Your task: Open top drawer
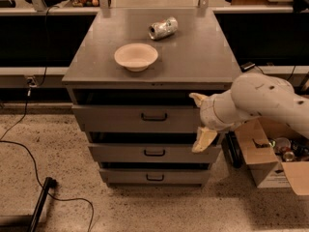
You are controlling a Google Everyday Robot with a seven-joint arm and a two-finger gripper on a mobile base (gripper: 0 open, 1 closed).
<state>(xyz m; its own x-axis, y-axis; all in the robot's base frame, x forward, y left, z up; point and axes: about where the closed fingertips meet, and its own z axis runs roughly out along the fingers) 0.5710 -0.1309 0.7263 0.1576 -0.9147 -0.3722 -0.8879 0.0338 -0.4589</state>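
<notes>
The top drawer is the widest grey front of three in the grey cabinet, with a small black bar handle at its centre. A dark gap shows above its front. My gripper is in front of the drawer's right end, to the right of the handle. Its two cream fingers are spread apart, one finger at the drawer's top edge and the other below its bottom edge. It holds nothing.
A cream bowl and a lying silver can sit on the cabinet top. Two narrower drawers are below. An open cardboard box stands on the floor at right. A black cable lies at left.
</notes>
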